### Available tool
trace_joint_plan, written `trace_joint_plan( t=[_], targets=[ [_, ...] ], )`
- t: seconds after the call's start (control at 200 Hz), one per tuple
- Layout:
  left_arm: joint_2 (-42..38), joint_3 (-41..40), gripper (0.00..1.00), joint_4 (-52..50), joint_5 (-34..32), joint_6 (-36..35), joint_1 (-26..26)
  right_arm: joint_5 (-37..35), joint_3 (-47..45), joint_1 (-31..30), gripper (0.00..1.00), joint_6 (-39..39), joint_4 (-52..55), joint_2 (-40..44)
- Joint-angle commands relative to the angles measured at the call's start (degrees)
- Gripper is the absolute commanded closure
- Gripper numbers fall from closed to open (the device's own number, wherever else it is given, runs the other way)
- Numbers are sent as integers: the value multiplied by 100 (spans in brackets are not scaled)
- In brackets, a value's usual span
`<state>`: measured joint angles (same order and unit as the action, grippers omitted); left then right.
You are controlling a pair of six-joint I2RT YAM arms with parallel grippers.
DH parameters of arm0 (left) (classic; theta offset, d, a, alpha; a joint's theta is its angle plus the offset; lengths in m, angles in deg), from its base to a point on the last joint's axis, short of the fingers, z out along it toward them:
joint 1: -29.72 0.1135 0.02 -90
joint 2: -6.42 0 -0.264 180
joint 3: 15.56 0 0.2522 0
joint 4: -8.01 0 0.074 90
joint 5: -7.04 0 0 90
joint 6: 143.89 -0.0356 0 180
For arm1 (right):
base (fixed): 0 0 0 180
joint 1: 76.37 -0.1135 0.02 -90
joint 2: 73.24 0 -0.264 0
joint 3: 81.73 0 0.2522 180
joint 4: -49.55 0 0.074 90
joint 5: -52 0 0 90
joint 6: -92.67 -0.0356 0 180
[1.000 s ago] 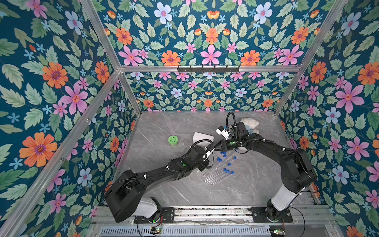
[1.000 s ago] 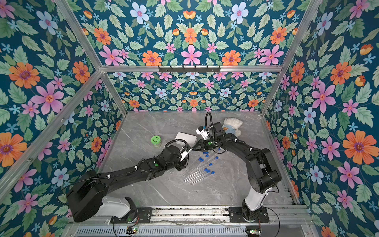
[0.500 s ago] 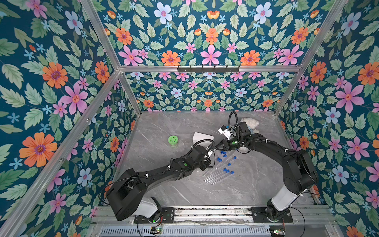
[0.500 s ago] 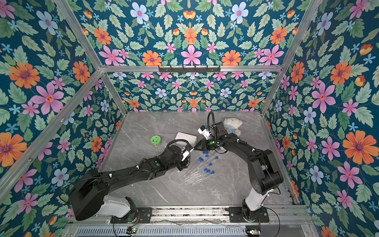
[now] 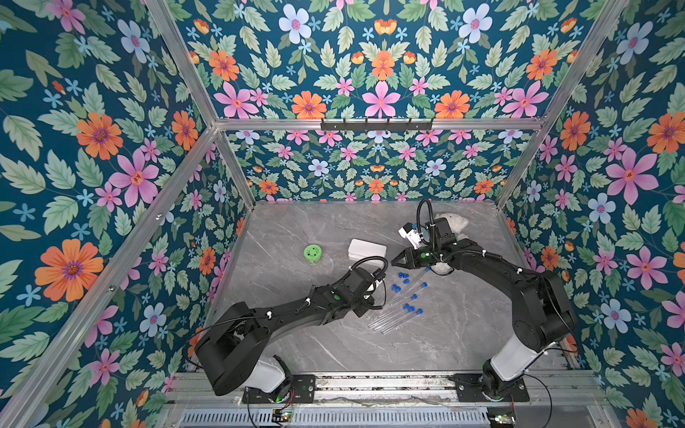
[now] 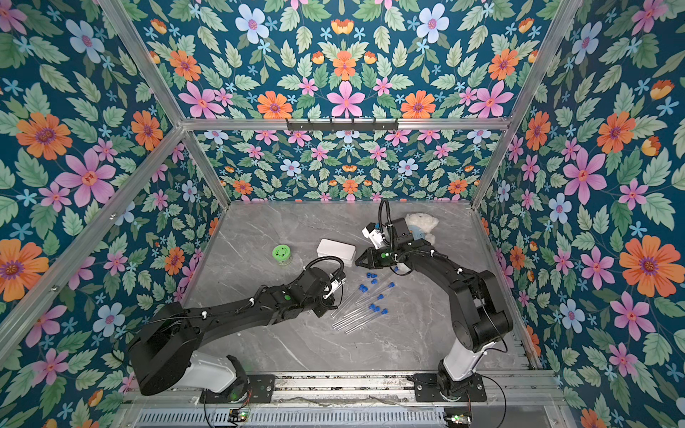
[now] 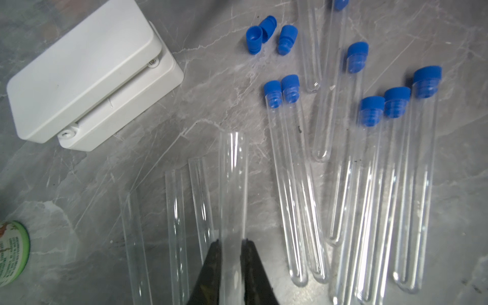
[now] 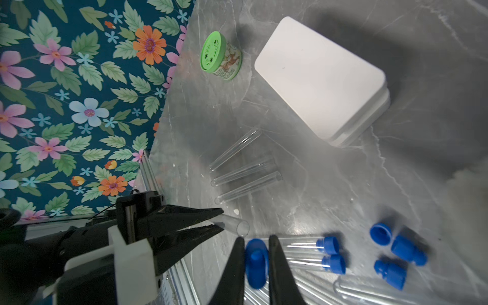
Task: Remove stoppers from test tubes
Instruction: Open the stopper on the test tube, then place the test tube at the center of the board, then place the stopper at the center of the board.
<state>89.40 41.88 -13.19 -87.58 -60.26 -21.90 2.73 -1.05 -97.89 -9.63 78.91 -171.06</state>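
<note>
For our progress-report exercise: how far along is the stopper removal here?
Done: three long clear open tubes lie unplugged, and three small blue plastic stoppers lie loose. In hand: the left gripper grips a fourth open tube; the right gripper pinches a blue stopper. Left: at least six tubes still carry stoppers.

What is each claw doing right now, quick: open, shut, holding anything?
Left claw: closed on an uncapped test tube.
Right claw: closed on a blue stopper.
</note>
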Motion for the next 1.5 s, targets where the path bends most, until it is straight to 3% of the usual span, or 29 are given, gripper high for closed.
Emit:
trace_joint_plan(
  t=[0.0, 0.63, 1.495],
  targets=[
    [26, 13, 100, -1, -83, 72, 11, -558, 149, -89, 92, 310, 444, -226],
    [808, 548, 100, -434, 56, 470, 21, -2201, 785, -527, 87, 738, 1328, -1087],
    [1314, 897, 100, -694, 24, 558, 103, -2623, 931, -590, 73, 731, 1456, -1351]
  ],
)
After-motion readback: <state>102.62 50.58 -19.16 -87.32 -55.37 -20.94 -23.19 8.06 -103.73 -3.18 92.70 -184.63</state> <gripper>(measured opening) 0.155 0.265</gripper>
